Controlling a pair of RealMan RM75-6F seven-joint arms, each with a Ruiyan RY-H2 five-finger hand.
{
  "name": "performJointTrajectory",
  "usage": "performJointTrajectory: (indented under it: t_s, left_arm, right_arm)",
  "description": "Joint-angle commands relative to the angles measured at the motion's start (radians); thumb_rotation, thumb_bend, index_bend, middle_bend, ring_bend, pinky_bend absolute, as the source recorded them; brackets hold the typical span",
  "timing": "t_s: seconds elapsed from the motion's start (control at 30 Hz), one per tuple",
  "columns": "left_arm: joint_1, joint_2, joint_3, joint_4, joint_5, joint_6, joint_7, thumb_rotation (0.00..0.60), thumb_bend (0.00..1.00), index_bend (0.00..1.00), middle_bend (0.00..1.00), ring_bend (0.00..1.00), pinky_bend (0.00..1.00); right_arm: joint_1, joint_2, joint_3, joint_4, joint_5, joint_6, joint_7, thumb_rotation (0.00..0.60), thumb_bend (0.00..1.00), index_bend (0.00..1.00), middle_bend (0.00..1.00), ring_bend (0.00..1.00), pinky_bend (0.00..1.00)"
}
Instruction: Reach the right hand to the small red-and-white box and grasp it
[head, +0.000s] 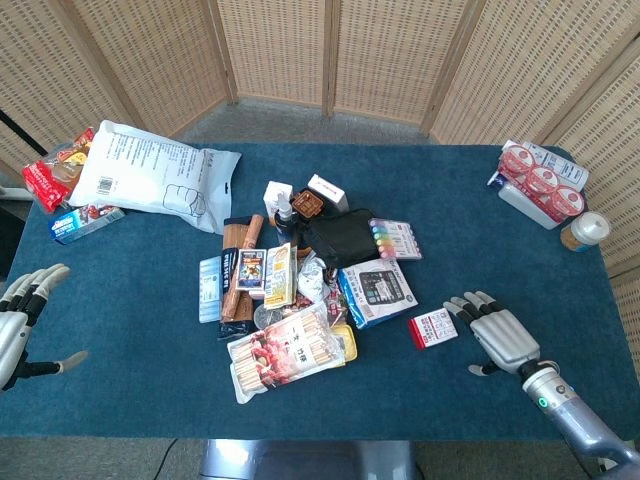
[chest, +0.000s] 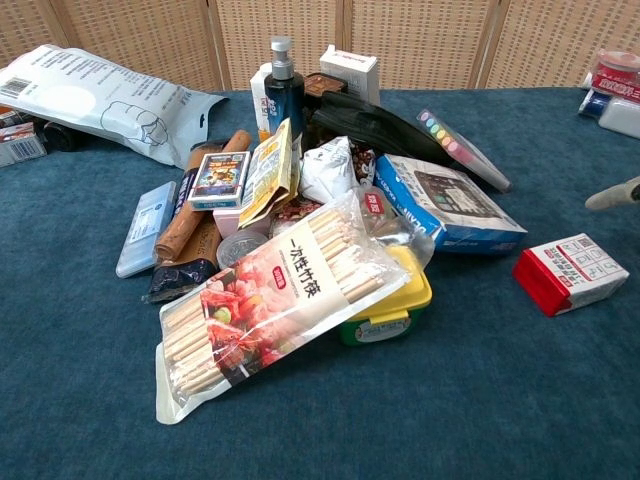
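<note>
The small red-and-white box (head: 433, 328) lies flat on the blue table, to the right of the central pile; the chest view shows the same box (chest: 570, 272) at the right. My right hand (head: 499, 334) hovers open just right of the box, fingers spread toward it and a small gap between them. In the chest view only one fingertip (chest: 613, 195) of that hand shows at the right edge. My left hand (head: 18, 318) is open at the table's left edge, holding nothing.
A pile of goods fills the table's middle: a bag of bamboo sticks (head: 283, 350), a blue-and-white box (head: 377, 292), a black pouch (head: 335, 238), a spray bottle (chest: 282, 90). A white bag (head: 150, 175) lies far left. Yogurt cups (head: 540, 182) and a jar (head: 587, 230) stand far right.
</note>
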Motion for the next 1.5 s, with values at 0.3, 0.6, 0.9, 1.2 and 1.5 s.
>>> performJointTrajectory:
  t_s: [0.3, 0.6, 0.9, 1.2, 1.5]
  left_arm:
    - [0.001, 0.005, -0.005, 0.007, -0.015, 0.003, -0.015, 0.600, 0.04, 0.00, 0.00, 0.00, 0.00]
    - [0.002, 0.011, -0.007, 0.015, -0.014, 0.004, -0.035, 0.600, 0.05, 0.00, 0.00, 0.00, 0.00]
    - [0.001, 0.011, -0.004, 0.012, -0.007, 0.001, -0.033, 0.600, 0.04, 0.00, 0.00, 0.00, 0.00]
    - [0.000, 0.009, -0.003, 0.009, -0.008, -0.002, -0.027, 0.600, 0.05, 0.00, 0.00, 0.00, 0.00]
    - [0.001, 0.013, 0.000, 0.009, 0.006, 0.003, -0.046, 0.600, 0.05, 0.00, 0.00, 0.00, 0.00]
  right_arm:
    - [0.083, -0.092, 0.024, 0.007, 0.124, -0.110, -0.133, 0.600, 0.02, 0.00, 0.00, 0.00, 0.00]
    - [0.106, -0.161, 0.024, 0.055, 0.169, -0.114, -0.177, 0.600, 0.04, 0.00, 0.00, 0.00, 0.02]
    - [0.078, -0.258, 0.007, 0.198, 0.067, 0.028, -0.081, 0.600, 0.09, 0.28, 0.62, 0.64, 0.66]
    - [0.057, -0.210, 0.005, 0.157, 0.015, 0.133, -0.045, 0.600, 0.13, 0.48, 0.81, 0.80, 0.81]
    - [0.034, -0.029, 0.068, -0.070, 0.040, 0.240, -0.120, 0.600, 0.12, 0.48, 0.81, 0.80, 0.81]
